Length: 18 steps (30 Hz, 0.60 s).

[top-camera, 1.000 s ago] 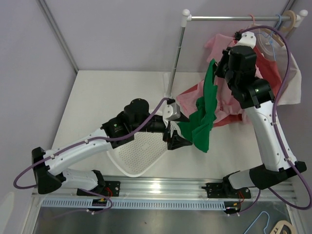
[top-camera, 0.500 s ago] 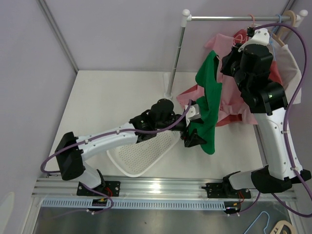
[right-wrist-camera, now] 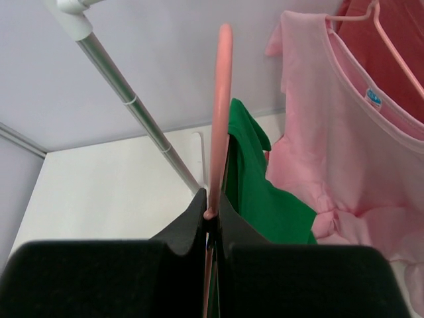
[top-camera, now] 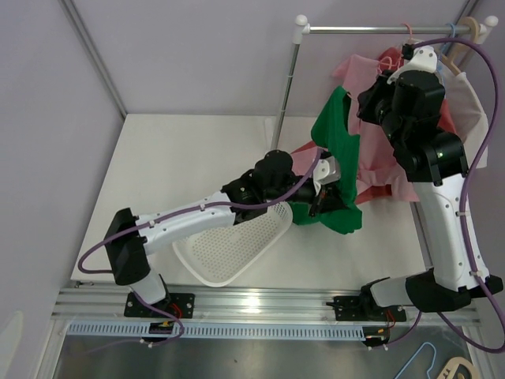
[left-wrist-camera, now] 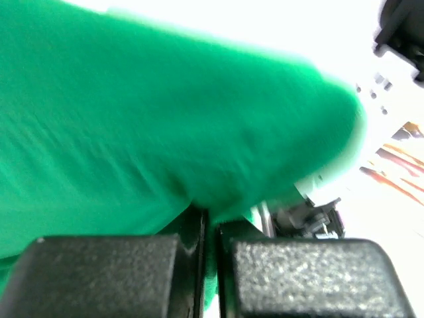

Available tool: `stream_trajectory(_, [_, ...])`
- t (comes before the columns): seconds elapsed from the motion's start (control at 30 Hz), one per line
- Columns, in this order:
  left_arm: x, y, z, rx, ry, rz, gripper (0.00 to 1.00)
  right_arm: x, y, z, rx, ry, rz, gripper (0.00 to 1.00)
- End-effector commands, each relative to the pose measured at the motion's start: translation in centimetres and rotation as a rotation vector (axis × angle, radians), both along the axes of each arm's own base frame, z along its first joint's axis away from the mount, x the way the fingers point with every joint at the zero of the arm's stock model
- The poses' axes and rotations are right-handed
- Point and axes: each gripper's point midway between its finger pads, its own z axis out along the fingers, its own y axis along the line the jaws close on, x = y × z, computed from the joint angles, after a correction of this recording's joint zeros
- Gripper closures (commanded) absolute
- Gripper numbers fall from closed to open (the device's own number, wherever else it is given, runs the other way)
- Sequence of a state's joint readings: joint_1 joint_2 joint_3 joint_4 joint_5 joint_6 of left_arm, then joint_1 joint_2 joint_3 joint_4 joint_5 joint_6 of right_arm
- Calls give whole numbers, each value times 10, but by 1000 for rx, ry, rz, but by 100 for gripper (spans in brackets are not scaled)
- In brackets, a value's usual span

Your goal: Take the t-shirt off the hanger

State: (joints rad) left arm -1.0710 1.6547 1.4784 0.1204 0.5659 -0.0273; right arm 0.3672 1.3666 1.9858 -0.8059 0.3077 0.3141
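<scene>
Right gripper (right-wrist-camera: 211,213) pinched on hanger (right-wrist-camera: 220,99), high. Left gripper (top-camera: 325,199) clamps t-shirt (top-camera: 341,146) hem below-left. Shirt axis diagonal between them.

Left arm (top-camera: 189,217) and right arm (top-camera: 438,229): glossy white link shells alternate with black cylindrical joint housings. Each arm ends below in a black base plate, left (top-camera: 177,302) and right (top-camera: 347,308).

A purple cable runs outside each arm, left (top-camera: 88,257) and right (top-camera: 495,87), and is tied to the white shells at intervals.

The right arm carries a white cap (top-camera: 418,59) at the wrist.

The left gripper (left-wrist-camera: 211,222) has two black block fingers (left-wrist-camera: 318,278) with a grainy moulded surface. The right gripper (right-wrist-camera: 211,213) has smooth matte black fingers (right-wrist-camera: 86,278) that taper to thin tips.
</scene>
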Motion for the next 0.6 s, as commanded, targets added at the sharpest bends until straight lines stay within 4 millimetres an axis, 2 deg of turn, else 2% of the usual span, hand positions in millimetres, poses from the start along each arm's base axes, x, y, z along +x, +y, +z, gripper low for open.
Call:
stream_trajectory(0.0, [-42,13,3,-45,-29,-107,99,-4,-8,32,47,-75,12,100])
stream_trajectory(0.03, [-57,14,4,-58,-50,-118,99,-1,-19,34,50,-74,-10,100])
stream_trajectory(0.07, [-68,18,2,-59,-84,-133,99,1,-20,35,52,-71,5,100])
stream_trajectory(0.1, [-81,26,-10,-38,-101,-144,99,7,-22,31,51,-56,3,100])
stream_trajectory(0.13, [-107,26,-13,-35,-111,-184,99,8,-30,36,55,-66,-12,100])
stream_trajectory(0.2, [-133,32,-29,-3,-118,-210,99,13,-33,33,63,-57,-6,100])
stream_trajectory(0.23, [-164,35,-26,-14,-132,-267,99,18,-38,31,66,-51,-17,100])
stream_trajectory(0.3, [-187,37,-35,9,-142,-289,99,22,-37,29,81,-45,-7,100])
stream_trajectory(0.33, [-209,38,-41,21,-143,-334,99,25,-37,28,83,-42,-6,100])
stream_trajectory(0.4, [-226,39,-51,41,-135,-378,99,25,-36,27,86,-33,5,100])
stream_trajectory(0.43, [-231,40,-68,73,-118,-406,99,24,-35,27,91,-31,10,100])
stream_trajectory(0.47, [-227,36,-84,109,-110,-395,99,20,-34,32,96,-36,16,100])
stream_trajectory(0.5, [-208,30,-94,132,-98,-303,99,13,-29,30,102,-17,49,100])
stream_trajectory(0.53, [-168,26,-108,139,-60,-200,99,7,-28,31,106,-12,58,100])
stream_trajectory(0.57, [-142,23,-120,158,-4,-147,99,-5,-20,30,112,0,99,100])
